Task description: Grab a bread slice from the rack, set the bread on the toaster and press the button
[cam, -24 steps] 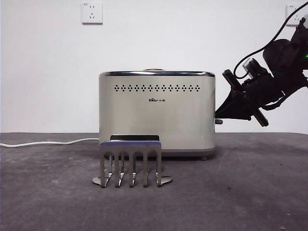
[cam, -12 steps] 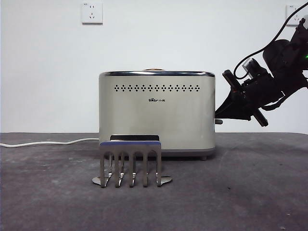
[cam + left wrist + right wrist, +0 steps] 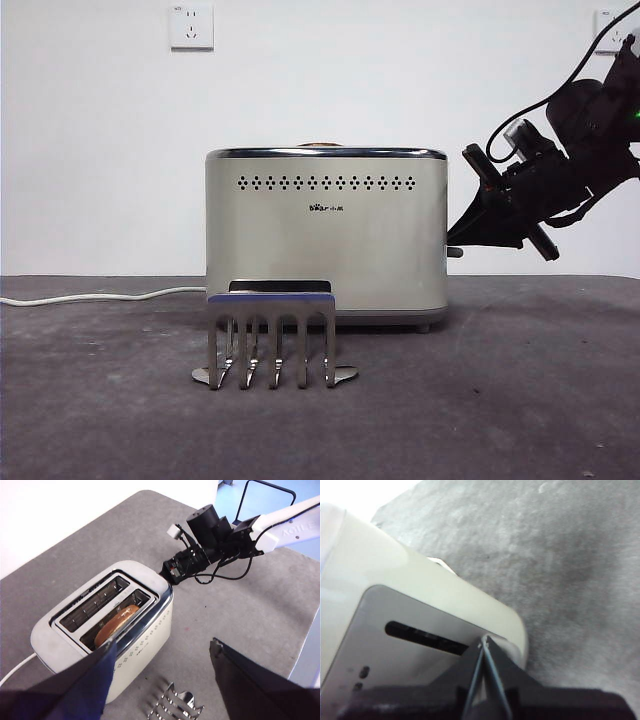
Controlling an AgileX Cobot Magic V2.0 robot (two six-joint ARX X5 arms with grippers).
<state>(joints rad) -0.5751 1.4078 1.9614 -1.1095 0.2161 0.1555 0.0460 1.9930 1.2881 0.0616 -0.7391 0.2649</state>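
The cream toaster [image 3: 326, 230] stands mid-table, and the slice of bread [image 3: 116, 624] sits sunk in one of its top slots, only its brown crust [image 3: 320, 145] peeking above the rim. In front stands the silver rack [image 3: 272, 338], empty. My right gripper [image 3: 454, 238] is shut, its tip against the toaster's narrow end [image 3: 415, 630], just above the small grey button [image 3: 456, 253]. In the right wrist view the button is hidden under the jaws [image 3: 484, 645]. My left gripper [image 3: 163, 647] hangs open high above the toaster [image 3: 102, 630] and rack [image 3: 175, 707], holding nothing.
A white power cord [image 3: 90, 296] runs from the toaster off to the left along the table's back edge. The right arm [image 3: 220, 540] reaches in from the right side. A blue floor [image 3: 300, 555] lies beyond the table's edge.
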